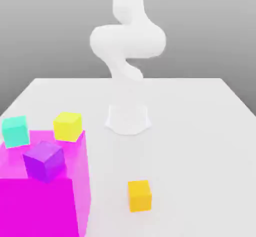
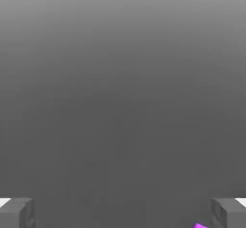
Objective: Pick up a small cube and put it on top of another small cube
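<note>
The small amber cube [image 1: 139, 195] rests alone on the white table [image 1: 200, 146], near the front, right of a huge magenta block [image 1: 45, 201]. A purple cube [image 1: 44, 160] sits on top of that block. A lemon-yellow cube [image 1: 67, 126] and a teal cube [image 1: 15, 130] stand at the block's far edge. In the hand view my gripper [image 2: 123, 213] is open, its two grey fingertips [image 2: 18, 211] far apart with nothing between them, facing a plain grey background. A sliver of magenta [image 2: 199, 226] shows near one fingertip.
The white arm [image 1: 127, 41] rises from its base [image 1: 128, 118] at the table's middle and bends upward out of the exterior view. The magenta block fills the front of the exterior view's left. Bare white table surrounds the amber cube.
</note>
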Controlling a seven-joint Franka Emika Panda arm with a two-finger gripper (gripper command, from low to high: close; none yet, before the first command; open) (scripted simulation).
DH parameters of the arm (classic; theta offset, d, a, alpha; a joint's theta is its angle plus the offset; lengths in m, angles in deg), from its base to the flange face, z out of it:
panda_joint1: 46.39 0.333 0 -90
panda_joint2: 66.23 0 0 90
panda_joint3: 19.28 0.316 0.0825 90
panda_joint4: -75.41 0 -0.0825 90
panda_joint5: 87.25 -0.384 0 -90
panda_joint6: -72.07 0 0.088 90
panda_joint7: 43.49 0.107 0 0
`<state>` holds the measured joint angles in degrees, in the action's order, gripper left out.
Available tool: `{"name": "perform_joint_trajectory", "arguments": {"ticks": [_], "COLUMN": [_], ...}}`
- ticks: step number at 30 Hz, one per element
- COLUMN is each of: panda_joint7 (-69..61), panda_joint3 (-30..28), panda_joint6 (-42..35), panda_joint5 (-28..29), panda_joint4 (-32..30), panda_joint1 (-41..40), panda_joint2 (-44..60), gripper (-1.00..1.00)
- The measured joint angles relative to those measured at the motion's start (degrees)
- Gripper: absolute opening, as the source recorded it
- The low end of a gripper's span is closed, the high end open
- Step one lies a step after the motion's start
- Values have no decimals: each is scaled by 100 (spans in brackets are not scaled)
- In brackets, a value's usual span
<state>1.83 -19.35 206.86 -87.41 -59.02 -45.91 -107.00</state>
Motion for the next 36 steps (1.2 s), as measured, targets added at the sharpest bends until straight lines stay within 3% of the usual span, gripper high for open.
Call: {"name": "perform_joint_trajectory", "arguments": {"ticks": [20,27,28,36], "panda_joint7": [-334,-307,-305,-286], "panda_joint3": [71,34,31,44], "panda_joint6": [2487,3634,3730,3600], "panda_joint5": [0,66,69,92], "panda_joint4": [-2166,-2082,-2063,-2090], "panda_joint1": [307,340,342,326], "panda_joint2": [4207,5663,5780,5623], "gripper": [0,0,-100,-100]}}
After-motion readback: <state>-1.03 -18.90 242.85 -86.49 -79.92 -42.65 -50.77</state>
